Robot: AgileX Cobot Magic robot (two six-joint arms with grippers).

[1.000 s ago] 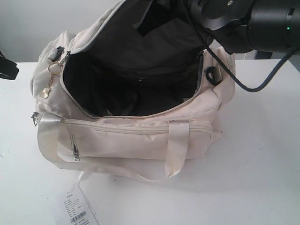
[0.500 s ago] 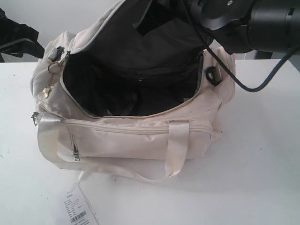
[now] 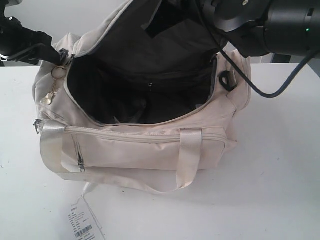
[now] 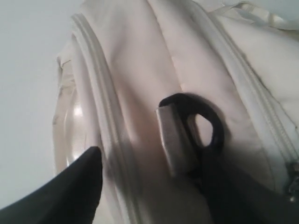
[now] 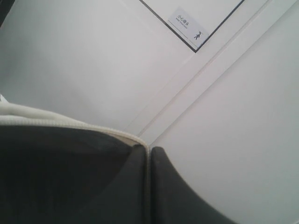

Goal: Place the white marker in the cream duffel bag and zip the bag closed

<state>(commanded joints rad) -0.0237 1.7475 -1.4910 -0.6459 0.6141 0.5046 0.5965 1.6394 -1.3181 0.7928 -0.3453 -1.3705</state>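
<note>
The cream duffel bag [image 3: 140, 150] sits unzipped on the white table [image 3: 280, 175], and we cannot make out anything in its dark inside. Our right gripper [image 5: 149, 154] pinches its raised flap; the left gripper [image 4: 159, 182] stands spread at the black buckle [image 4: 208, 126]

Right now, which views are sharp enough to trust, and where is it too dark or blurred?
Exterior view: sharp, even light on the cream duffel bag, but its open inside is near black. Left wrist view: close-up blur over fabric and black buckle. Right wrist view: right gripper dark and unfocused, wall washed pale.
</note>
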